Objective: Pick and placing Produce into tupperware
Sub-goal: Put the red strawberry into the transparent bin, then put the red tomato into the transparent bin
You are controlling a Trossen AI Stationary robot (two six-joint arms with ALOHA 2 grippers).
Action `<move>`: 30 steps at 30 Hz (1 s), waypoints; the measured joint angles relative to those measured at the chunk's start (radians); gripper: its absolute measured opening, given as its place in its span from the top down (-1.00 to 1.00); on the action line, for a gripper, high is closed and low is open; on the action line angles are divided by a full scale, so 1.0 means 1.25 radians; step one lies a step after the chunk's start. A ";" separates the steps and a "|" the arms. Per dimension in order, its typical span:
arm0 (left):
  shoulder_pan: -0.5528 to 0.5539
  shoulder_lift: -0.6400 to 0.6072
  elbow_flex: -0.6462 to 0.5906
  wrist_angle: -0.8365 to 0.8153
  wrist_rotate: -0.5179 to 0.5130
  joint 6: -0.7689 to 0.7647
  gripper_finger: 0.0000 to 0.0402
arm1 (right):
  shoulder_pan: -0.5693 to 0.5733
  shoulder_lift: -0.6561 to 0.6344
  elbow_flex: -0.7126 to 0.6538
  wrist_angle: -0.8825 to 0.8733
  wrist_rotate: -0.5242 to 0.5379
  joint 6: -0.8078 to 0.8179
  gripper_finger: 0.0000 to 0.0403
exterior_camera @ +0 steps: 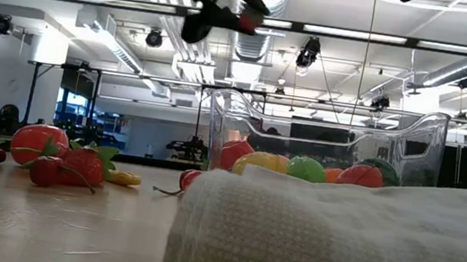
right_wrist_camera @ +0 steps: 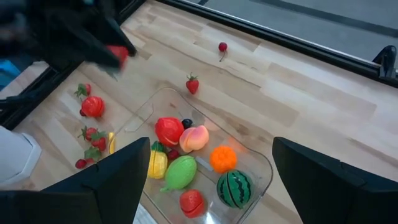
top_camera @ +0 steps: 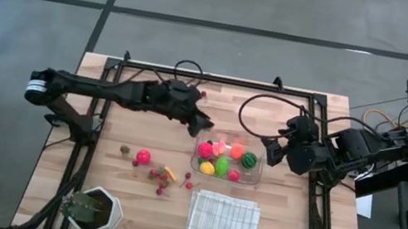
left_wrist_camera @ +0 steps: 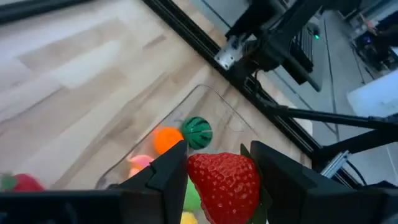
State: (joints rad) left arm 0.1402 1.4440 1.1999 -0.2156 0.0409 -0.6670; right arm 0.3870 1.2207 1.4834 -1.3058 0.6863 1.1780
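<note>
The counter [top_camera: 131, 194] was pale wood, and my two arms reached in over it from either side. On it, near the front edge, lay a folded white cloth [top_camera: 223, 221], and toward the front left corner stood a white pot [top_camera: 98, 212] holding a green plant.

Just beyond the cloth sat the clear plastic tub [right_wrist_camera: 258, 158], shallow with rounded corners. Inside it lay a striped dark green ball [right_wrist_camera: 234, 188], an orange fruit [right_wrist_camera: 222, 158], a peach-coloured piece [right_wrist_camera: 194, 137], a larger red piece [right_wrist_camera: 168, 130], a light green piece [right_wrist_camera: 180, 172], a yellow piece [right_wrist_camera: 157, 163] and a smaller red one [right_wrist_camera: 191, 202], packed close together.

My left claw [top_camera: 204, 123] hung above the counter just beside the tub's far left corner, its fingers [left_wrist_camera: 171, 174] closed partway on a red strawberry [left_wrist_camera: 225, 182] that filled the gap between them.

My right claw [top_camera: 271, 153] waited at the tub's right end, its fingers spread wide with nothing between them.

Left of the tub, loose on the counter, lay a pink-red ball [top_camera: 143, 156], several strawberries [right_wrist_camera: 92, 134], a small yellow-orange piece [top_camera: 169, 173] and tiny red berries [top_camera: 190, 181]. One more strawberry [right_wrist_camera: 192, 84] and a single cherry [right_wrist_camera: 222, 47] lay apart beyond the tub.
</note>
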 joint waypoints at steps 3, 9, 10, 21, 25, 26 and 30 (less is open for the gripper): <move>-0.010 0.061 -0.002 0.036 0.054 -0.004 0.26 | 0.000 -0.002 0.000 -0.001 0.009 0.001 -0.63; -0.037 0.184 0.014 0.117 0.094 -0.007 0.07 | 0.000 -0.003 -0.001 0.000 0.018 0.006 -0.63; -0.037 0.192 0.019 0.116 0.093 -0.012 0.01 | 0.000 -0.003 -0.001 0.001 0.018 0.006 -0.63; 0.025 0.123 0.030 0.016 0.063 -0.041 -0.54 | -0.003 -0.003 -0.001 0.001 0.017 0.006 -0.63; 0.049 0.073 0.030 -0.071 0.011 -0.020 -0.52 | -0.042 -0.007 -0.001 0.001 0.017 0.022 -0.63; 0.054 0.065 0.030 -0.098 -0.019 -0.020 -0.51 | -0.059 -0.008 -0.001 0.001 0.017 0.024 -0.63; 0.081 0.044 0.029 -0.210 -0.130 -0.019 -0.46 | -0.131 -0.008 0.000 0.002 0.008 0.000 -0.63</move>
State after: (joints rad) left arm 0.2419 1.4995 1.2366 -0.4777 -0.1210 -0.6910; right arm 0.2228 1.2106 1.4833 -1.3033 0.6959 1.1778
